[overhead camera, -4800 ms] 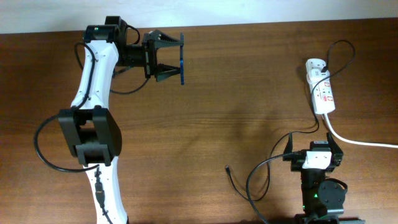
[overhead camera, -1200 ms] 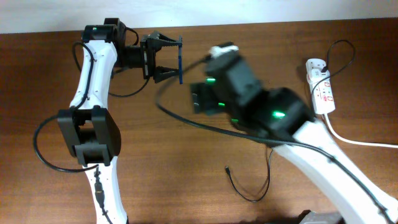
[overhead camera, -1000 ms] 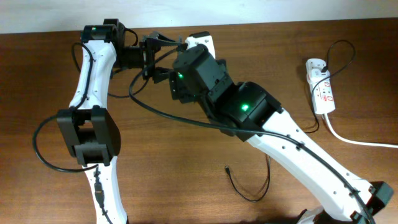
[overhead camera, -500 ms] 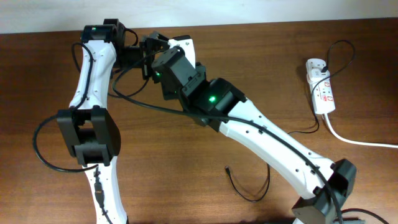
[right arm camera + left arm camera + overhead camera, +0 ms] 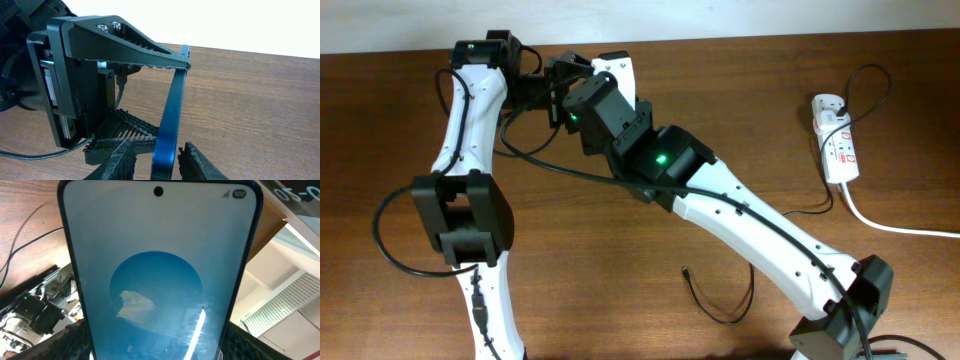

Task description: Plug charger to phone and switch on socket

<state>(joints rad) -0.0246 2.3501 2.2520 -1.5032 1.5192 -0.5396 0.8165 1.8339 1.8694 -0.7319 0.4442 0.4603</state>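
Observation:
The phone (image 5: pixel 160 280) fills the left wrist view with its blue screen, and my left gripper (image 5: pixel 160 347) is shut on its long edges. In the right wrist view the phone (image 5: pixel 171 115) shows edge-on, standing off the table. My right gripper (image 5: pixel 161 162) straddles its lower end and is closing, with a gap on the left side. From overhead the right wrist (image 5: pixel 605 105) hides the phone. The charger (image 5: pixel 720 300) lies loose on the table at the front, with its connector tip (image 5: pixel 686 270) free. The socket (image 5: pixel 837 145) lies at the far right.
A thick white cord (image 5: pixel 900 228) runs from the socket off the right edge. A thin black cable (image 5: pixel 865 85) loops above the socket. The right arm (image 5: pixel 760 235) stretches diagonally across the table's middle. The left arm (image 5: pixel 465 130) stands along the left side.
The right arm has swung across to the held phone and its jaws have narrowed around the phone's end. The left arm and phone have stayed put.

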